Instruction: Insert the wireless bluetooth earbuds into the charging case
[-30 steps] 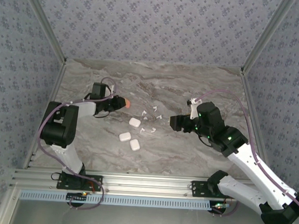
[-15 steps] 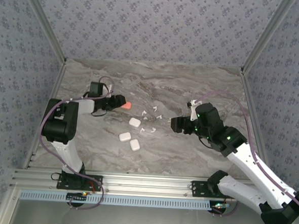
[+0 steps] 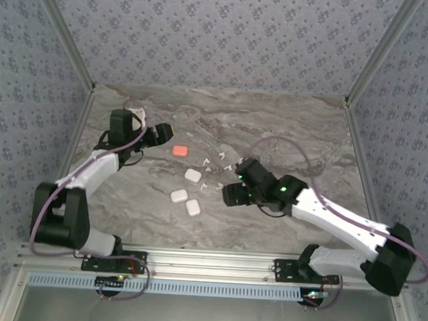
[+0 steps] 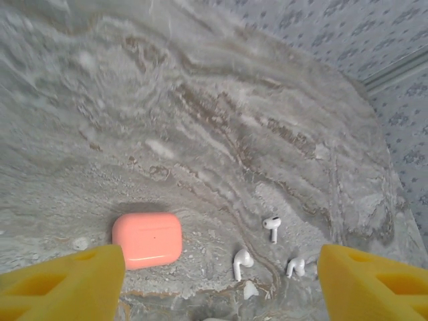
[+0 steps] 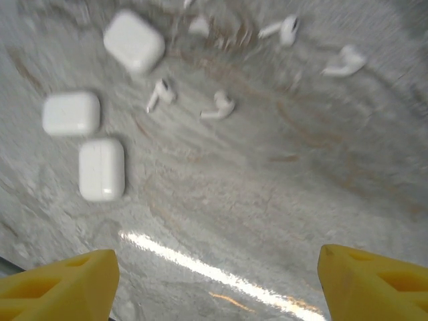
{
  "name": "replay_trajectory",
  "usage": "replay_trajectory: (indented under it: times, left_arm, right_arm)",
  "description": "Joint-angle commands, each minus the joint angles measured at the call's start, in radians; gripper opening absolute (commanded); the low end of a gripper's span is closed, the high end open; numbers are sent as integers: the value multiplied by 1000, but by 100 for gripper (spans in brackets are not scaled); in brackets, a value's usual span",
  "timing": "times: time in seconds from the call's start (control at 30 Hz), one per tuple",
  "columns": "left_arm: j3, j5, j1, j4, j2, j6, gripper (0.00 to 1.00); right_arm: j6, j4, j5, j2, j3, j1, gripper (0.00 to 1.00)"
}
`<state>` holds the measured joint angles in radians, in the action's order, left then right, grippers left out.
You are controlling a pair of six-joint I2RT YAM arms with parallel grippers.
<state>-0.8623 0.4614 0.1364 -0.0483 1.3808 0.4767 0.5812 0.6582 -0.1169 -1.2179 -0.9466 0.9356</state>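
Grey-veined marble covers the desk [image 3: 288, 129], which is boxed in by patterned wallpaper. The task looks barely begun. The white earbuds [image 3: 219, 161] lie loose on the marble in a small scatter near the middle of the overhead frame, and none is seated in a case. Just left of and below them sit three white charging cases [image 3: 193, 175], each apparently closed. An orange case [image 3: 180, 150], also shut, rests alone to the upper left of the scatter. Opening a case, picking up each bud and seating it all seem left to do.

The left fingers [image 4: 67, 284] are spread wide with nothing between them, looking down on the orange case at the lower left of their frame and on several buds at lower centre. The right fingers [image 5: 60, 284] are likewise spread and empty, above the white cases at the left of their frame.

Each earbud is tiny and glossy white, with a rounded head and a short stem. They lie on their sides and are far smaller than any case.
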Motion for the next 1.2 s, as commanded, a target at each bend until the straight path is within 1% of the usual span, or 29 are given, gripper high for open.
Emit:
replay_trajectory:
  times: [0.0,0.2,0.3,0.5,0.63,0.83,1.17]
  left_arm:
    - [34,-95,-6,111,-125,-29,80]
    - [60,-191,-27,275,-314,-21,87]
    - [77,-194,-61,317,-378,-6,88]
    - [103,-187,-101,352,-463,4,92]
    - [103,-185,-106,371,-485,-3,93]
    - [109,-178,-107,369,-489,0,94]
    - [112,-172,-107,367,-491,6,94]
  right_arm:
    - [40,-5,-36,-117,-74,74,81]
    - [40,14,-32,-369,-235,183,81]
    - [40,45,-35,-480,-336,218,81]
    - [40,98,-27,-658,-458,234,80]
    - [39,116,-21,-730,-496,234,79]
    - [33,109,-12,-799,-530,229,76]
    - [34,110,2,-841,-537,216,67]
